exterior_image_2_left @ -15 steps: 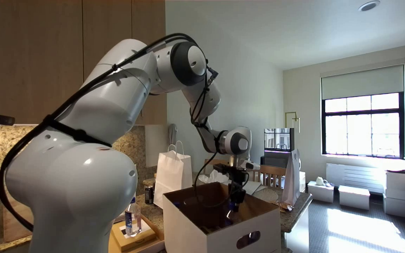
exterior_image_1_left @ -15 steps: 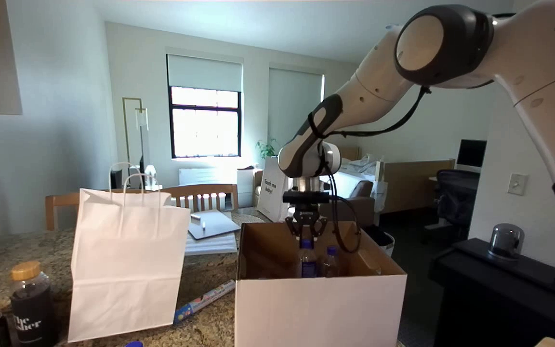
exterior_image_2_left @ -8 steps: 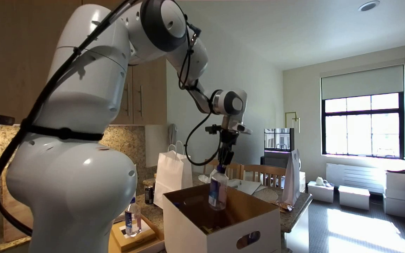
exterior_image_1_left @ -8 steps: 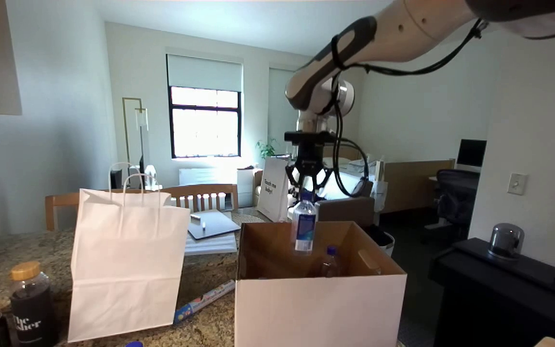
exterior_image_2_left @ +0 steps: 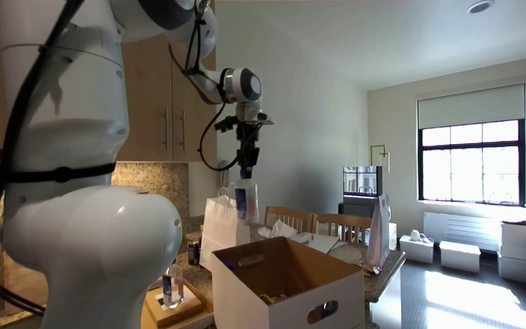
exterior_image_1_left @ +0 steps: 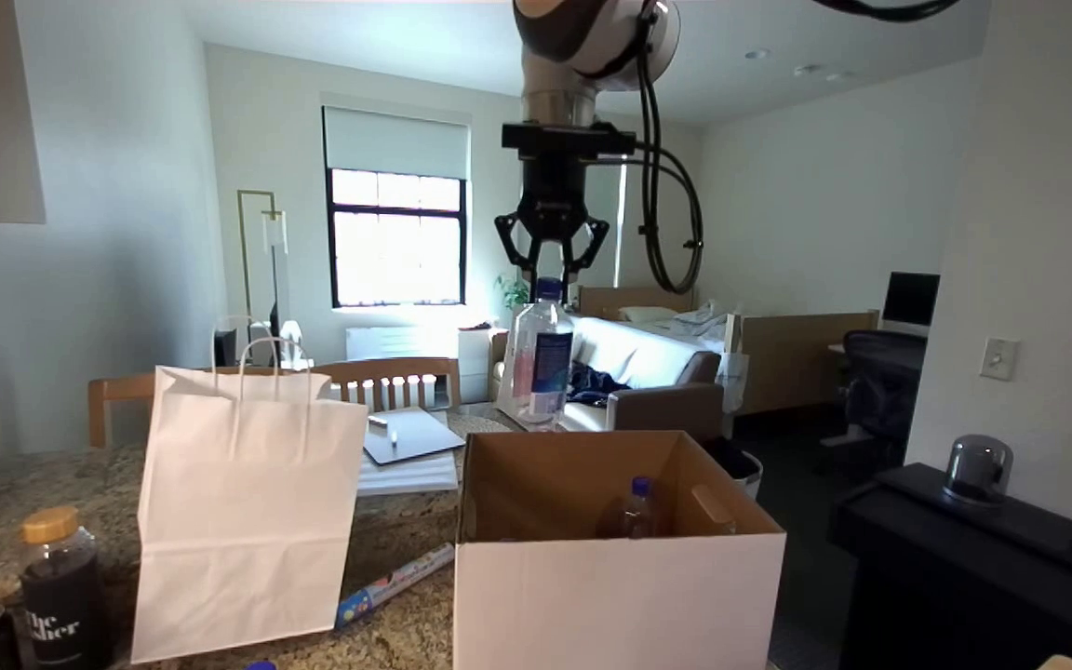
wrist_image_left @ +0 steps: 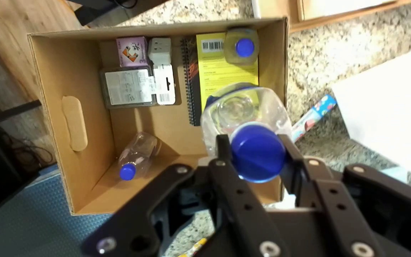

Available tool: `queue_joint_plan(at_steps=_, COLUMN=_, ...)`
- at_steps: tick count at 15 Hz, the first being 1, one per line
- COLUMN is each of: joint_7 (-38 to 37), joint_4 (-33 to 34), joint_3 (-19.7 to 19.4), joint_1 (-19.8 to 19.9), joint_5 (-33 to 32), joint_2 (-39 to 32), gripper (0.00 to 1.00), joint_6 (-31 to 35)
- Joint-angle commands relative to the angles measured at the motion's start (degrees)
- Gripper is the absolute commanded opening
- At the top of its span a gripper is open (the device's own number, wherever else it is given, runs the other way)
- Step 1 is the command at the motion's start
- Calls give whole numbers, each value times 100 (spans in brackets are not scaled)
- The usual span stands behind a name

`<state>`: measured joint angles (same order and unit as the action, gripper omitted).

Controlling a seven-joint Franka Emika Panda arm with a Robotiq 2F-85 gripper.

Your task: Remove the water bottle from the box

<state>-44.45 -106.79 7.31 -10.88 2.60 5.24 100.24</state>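
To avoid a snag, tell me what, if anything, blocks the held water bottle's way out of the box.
Nothing visible: in both exterior views the whole water bottle hangs above the box, held by the end effector.

A home: sofa (exterior_image_1_left: 643, 354), bed (exterior_image_1_left: 705, 322), wall cabinets (exterior_image_2_left: 149, 109).

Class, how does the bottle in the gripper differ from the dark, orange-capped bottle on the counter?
The held bottle is blue-capped; the dark bottle is orange-capped.
The held bottle is largely see-through; the dark bottle looks see-through only near the top.
The held bottle hangs from the gripper; the dark bottle stands on the counter.
Both are capped and roughly upright.
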Motion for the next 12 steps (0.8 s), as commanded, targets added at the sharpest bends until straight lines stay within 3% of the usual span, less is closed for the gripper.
queue_joint_plan(at_steps=1, joint_7=12, joint_4=-389, joint_3=601, joint_1=-262, joint_5=-312, joint_2=145, gripper=12, joint_6=-372)
queue_joint_plan(at_steps=5, joint_7=100, joint_4=-576, joint_3=1074, joint_1=-556, joint_5=-522, joint_2=-246, gripper=12, joint_6=-815)
queue_joint_plan(at_steps=12, joint_7=841, joint_4=-666, joint_3=1332, joint_1=-948, joint_5=-206, joint_2=-730, gripper=12, joint_6=-826)
